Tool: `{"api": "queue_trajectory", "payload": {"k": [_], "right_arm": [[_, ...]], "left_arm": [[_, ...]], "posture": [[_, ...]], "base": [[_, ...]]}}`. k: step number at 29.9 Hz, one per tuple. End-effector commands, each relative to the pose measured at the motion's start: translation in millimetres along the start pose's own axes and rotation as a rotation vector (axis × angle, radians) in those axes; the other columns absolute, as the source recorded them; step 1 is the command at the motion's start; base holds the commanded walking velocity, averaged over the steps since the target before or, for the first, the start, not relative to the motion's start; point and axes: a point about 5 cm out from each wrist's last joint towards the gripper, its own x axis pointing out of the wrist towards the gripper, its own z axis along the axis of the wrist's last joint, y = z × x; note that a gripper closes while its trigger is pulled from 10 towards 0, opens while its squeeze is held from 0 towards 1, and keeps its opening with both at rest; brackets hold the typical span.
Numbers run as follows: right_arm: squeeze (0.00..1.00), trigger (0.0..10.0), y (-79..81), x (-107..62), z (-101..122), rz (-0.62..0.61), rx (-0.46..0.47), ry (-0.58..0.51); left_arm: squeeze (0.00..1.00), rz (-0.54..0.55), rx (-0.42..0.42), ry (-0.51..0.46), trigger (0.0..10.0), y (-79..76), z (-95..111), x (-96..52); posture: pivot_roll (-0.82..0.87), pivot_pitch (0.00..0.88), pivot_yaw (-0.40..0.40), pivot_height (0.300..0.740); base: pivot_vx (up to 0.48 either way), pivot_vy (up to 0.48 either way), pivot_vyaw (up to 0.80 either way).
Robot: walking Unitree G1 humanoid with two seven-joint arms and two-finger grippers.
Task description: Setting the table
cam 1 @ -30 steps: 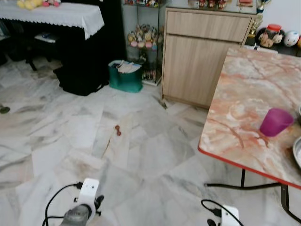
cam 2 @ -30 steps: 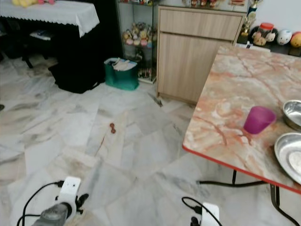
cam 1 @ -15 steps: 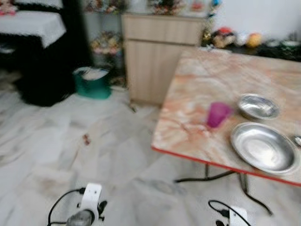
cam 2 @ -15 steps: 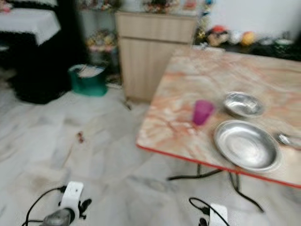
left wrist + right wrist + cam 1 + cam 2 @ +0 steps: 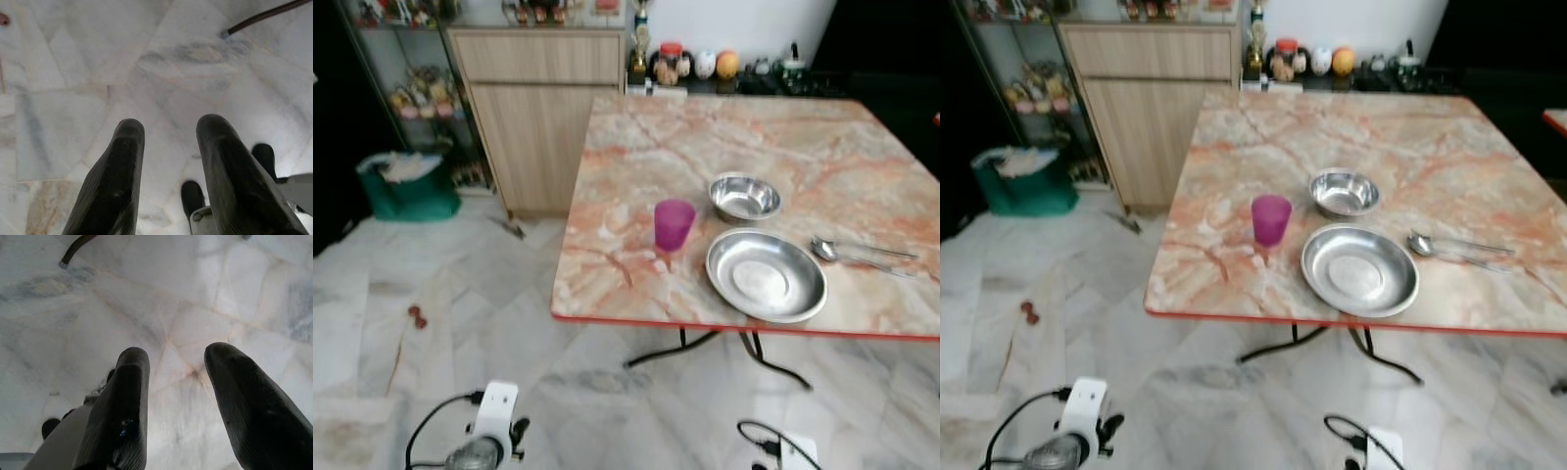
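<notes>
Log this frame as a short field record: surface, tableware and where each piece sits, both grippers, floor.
surface: marble-pattern table with red edge
cup: purple cup, upright, near the table's left edge
small bowl: steel bowl, behind the plate
plate: steel plate, right of the cup
cutlery: spoon, right of the plate
left gripper: open, over the floor, idle
right gripper: open, over the floor, idle
floor: white marble tiles

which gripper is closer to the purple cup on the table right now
Right, though only slightly. The left gripper hangs low over the floor, left of the purple cup; the right gripper hangs low toward the plate's side. Both open, empty.
</notes>
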Motion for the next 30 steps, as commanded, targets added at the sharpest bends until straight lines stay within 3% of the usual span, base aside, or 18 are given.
{"api": "queue_trajectory", "payload": {"k": [1, 30], "right_arm": [[0.0, 10.0, 1.9, 0.1, 0.8, 0.007, 0.001, -0.008], [0.0, 10.0, 0.1, 0.5, 2.7, 0.005, -0.002, -0.01]], "left_arm": [[0.0, 0.014, 0.022, 0.019, 10.0, 2.1, -6.5, -1.8], [0.0, 0.018, 0.013, 0.013, 10.0, 1.5, -8.3, -2.6]], "posture": [[0.15, 0.0, -0.033, 0.74], [0.15, 0.0, -0.045, 0.74]], "base": [[0.0, 0.0, 0.0], [0.0, -0.322, 0.0]]}}
